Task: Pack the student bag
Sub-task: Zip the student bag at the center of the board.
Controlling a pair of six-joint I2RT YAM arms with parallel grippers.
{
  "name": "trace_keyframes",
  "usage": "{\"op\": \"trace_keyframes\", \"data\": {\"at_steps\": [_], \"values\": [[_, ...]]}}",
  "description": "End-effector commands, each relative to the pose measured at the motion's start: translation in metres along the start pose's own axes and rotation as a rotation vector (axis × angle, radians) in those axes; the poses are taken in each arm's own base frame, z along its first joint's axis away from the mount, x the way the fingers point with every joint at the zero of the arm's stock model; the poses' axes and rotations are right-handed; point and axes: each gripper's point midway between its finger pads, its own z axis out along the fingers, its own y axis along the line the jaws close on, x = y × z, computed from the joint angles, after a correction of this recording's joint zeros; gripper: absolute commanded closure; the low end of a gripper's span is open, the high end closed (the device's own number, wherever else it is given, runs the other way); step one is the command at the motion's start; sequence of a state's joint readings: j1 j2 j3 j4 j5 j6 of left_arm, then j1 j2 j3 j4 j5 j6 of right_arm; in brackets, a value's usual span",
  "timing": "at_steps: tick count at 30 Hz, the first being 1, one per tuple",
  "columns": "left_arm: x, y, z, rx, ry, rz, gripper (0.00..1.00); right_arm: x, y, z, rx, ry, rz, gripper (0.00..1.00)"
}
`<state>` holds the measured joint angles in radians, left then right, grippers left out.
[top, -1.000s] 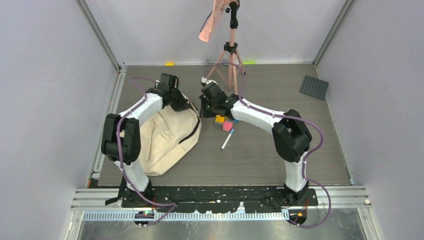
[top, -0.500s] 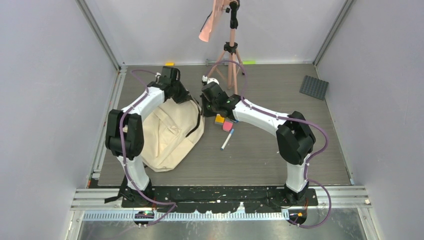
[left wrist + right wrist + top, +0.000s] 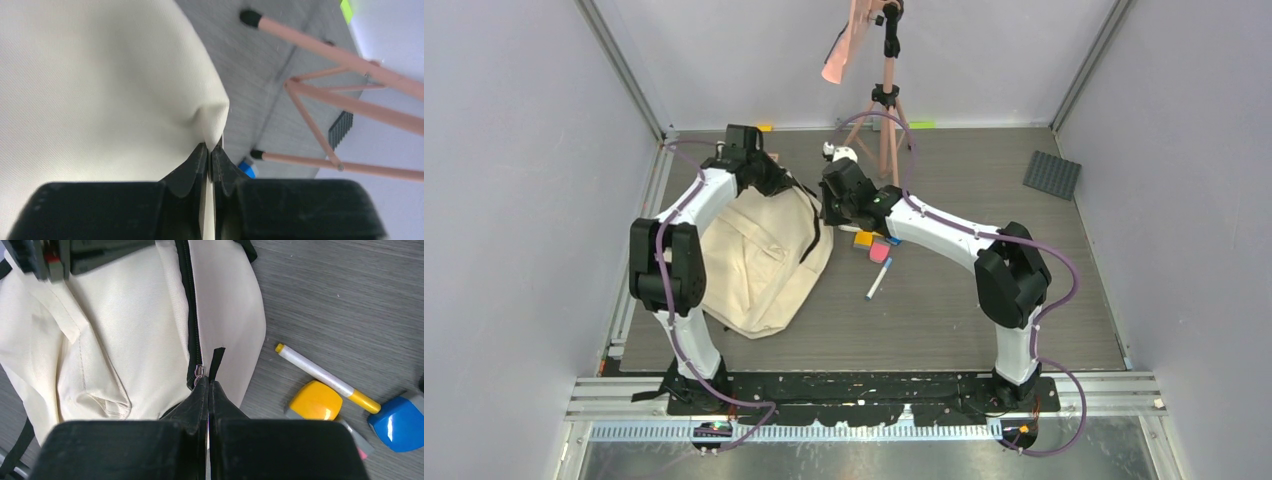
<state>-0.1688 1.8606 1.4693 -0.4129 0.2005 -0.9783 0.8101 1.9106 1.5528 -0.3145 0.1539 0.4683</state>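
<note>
The student bag, cream canvas with a black zip, lies on the left half of the table. My left gripper is at the bag's far top edge and is shut on a fold of its canvas; the left wrist view shows the cloth pinched between the tips of that gripper. My right gripper is at the bag's right edge. It is shut on the black zip pull tab beside the metal slider, right at its tips. The zip looks shut above the slider.
A white marker with yellow ends lies right of the bag, with a yellow block, a blue block and a pink piece beside it. A pink tripod stands at the back. A dark ridged plate lies far right.
The left jaws closed on the canvas, and the left arm drew back and to the left with the bag's top edge. The bag spread flatter. The right gripper stayed shut at the zip.
</note>
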Motion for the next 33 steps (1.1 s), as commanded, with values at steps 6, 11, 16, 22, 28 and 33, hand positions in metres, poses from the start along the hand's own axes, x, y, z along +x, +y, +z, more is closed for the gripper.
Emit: {"op": "trace_keyframes", "data": {"at_steps": [6, 11, 16, 22, 28, 33], "values": [[-0.046, -0.023, -0.038, 0.122, -0.182, 0.101, 0.52, 0.007, 0.007, -0.011, 0.013, 0.049, -0.035, 0.99], [0.0, -0.014, -0.046, 0.116, -0.102, 0.135, 0.45, 0.007, 0.007, -0.011, 0.01, 0.044, -0.026, 0.99], [0.044, -0.021, -0.054, 0.14, -0.016, 0.171, 0.4, 0.001, -0.001, -0.016, 0.05, 0.01, -0.019, 0.99], [0.073, -0.028, -0.052, 0.138, 0.058, 0.219, 0.38, -0.021, -0.011, -0.034, 0.109, -0.068, -0.027, 0.99], [0.085, -0.024, -0.042, 0.087, 0.098, 0.279, 0.37, -0.043, -0.016, -0.055, 0.139, -0.139, -0.04, 0.99], [0.087, -0.023, -0.035, 0.074, 0.104, 0.278, 0.37, -0.048, -0.021, -0.064, 0.154, -0.172, -0.037, 0.99]]}}
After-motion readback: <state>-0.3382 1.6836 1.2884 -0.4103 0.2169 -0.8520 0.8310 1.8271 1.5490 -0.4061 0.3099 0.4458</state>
